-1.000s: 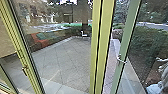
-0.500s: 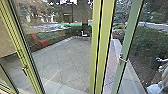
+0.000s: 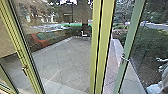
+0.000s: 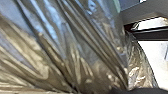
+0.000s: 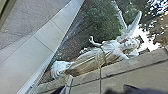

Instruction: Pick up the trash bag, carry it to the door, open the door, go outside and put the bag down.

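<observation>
The glass door (image 3: pixel 130 45) with a pale green frame stands ajar at the right of the head view, swung outward from the yellow-green posts. Its metal handle (image 3: pixel 124 59) sits partway up the frame. The trash bag (image 4: pixel 62 50), shiny and translucent, hangs close to the camera in the left wrist view. Its folds draw together low down, where my left gripper (image 4: pixel 125 89) is shut on it. Dark shapes rise at the lower edge of the right wrist view; how my right gripper stands cannot be made out.
Paving (image 3: pixel 65 62) lies beyond the fixed glass, with an orange seat (image 3: pixel 41 41) and a white chair (image 3: pixel 85 34). Hedges (image 3: pixel 147 45) line the right side. A white winged statue (image 5: pixel 95 56) stands beside a low wall (image 5: pixel 132 63).
The door leaf with its handle has swung a little farther outward, to the right in the head view, so the gap beside the posts is wider.
</observation>
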